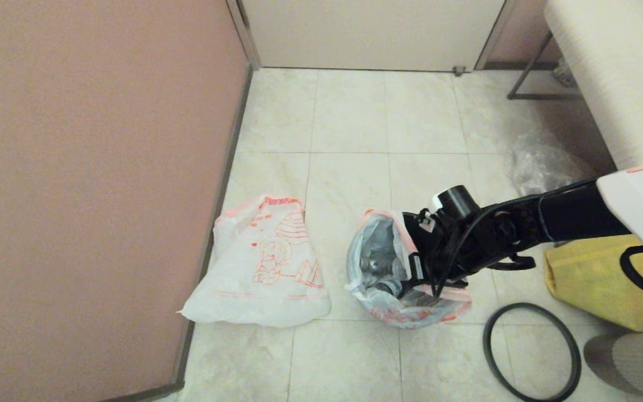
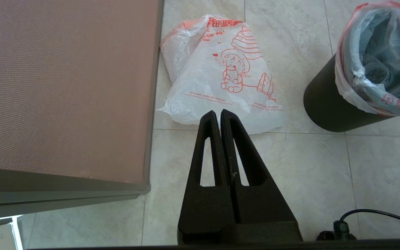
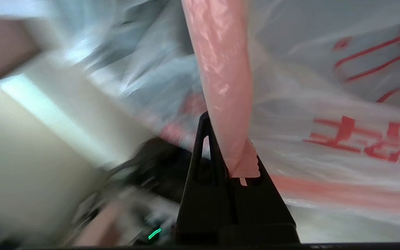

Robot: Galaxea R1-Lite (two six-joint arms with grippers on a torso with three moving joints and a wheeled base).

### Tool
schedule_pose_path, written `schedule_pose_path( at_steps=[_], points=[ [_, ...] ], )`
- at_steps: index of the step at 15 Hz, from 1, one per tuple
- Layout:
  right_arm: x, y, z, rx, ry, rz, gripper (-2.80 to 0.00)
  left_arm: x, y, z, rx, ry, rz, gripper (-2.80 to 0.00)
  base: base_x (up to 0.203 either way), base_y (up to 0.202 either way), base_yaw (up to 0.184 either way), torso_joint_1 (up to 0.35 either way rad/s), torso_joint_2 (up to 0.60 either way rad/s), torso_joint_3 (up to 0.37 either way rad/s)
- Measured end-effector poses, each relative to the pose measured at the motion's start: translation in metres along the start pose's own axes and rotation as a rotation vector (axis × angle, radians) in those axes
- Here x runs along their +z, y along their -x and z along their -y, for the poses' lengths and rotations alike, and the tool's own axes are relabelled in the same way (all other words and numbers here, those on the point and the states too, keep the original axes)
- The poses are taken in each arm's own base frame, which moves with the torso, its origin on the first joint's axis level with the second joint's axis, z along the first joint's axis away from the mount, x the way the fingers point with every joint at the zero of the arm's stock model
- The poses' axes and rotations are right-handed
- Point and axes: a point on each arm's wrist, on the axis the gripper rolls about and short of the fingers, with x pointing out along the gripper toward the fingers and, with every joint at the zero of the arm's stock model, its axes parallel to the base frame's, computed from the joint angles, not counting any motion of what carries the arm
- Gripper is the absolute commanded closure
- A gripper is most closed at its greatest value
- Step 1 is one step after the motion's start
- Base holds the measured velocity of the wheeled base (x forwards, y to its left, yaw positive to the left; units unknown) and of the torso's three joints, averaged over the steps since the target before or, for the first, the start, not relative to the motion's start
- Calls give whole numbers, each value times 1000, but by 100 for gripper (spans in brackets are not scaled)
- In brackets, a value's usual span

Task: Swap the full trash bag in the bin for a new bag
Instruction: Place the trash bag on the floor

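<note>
**Inspector:** Two grippers to account for. Start at the working one.

**Operator:** I have the right gripper (image 3: pixel 226 139) pressed together on a pink-orange strip of the full trash bag (image 1: pixel 380 262); in the right wrist view that strip runs out from between the fingers and away into the bag's film. In the head view the right arm reaches in from 3 o'clock and ends over the bag's mouth, at the side nearer 3 o'clock.

**Inspector:** And the bag itself?

**Operator:** It sits in the bin (image 2: pixel 325 107), its red-lettered band folded outward over the rim. I can see grey, lumpy contents through the open mouth. The bin stands upright on the floor tiles (image 1: pixel 349 117), near the middle of my head view.

**Inspector:** Left side?

**Operator:** The left gripper (image 2: pixel 219 116) hangs above the floor with its fingers closed against each other, holding nothing. Just beyond its tips lies the new bag (image 1: pixel 263 268).

**Inspector:** Position of that bag?

**Operator:** Flat and limp on the tiles at 9 o'clock from the bin, apart from it, close to the pink wall panel (image 1: pixel 92 167). The cartoon print faces up.

**Inspector:** Anything else nearby?

**Operator:** A dark hoop (image 1: pixel 531 352) lies flat on the floor at about 4 o'clock from the bin, off its rim. A yellow bag (image 1: pixel 595 282) rests at 3 o'clock, and a crumpled clear bag (image 1: pixel 539 167) at roughly 2 o'clock.
</note>
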Motion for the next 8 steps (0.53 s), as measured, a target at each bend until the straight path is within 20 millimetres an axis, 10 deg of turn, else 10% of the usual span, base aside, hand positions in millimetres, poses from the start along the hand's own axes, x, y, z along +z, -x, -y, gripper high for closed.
schedule_pose_path(
  at_steps=[3,8],
  points=[
    [-2,-1,-25,-91,54,37,0,0,0,0,0,0,0,0,0,0,0,0,0,0],
    [-20,53,-56,-103,117,-9,0,0,0,0,0,0,0,0,0,0,0,0,0,0]
  ],
)
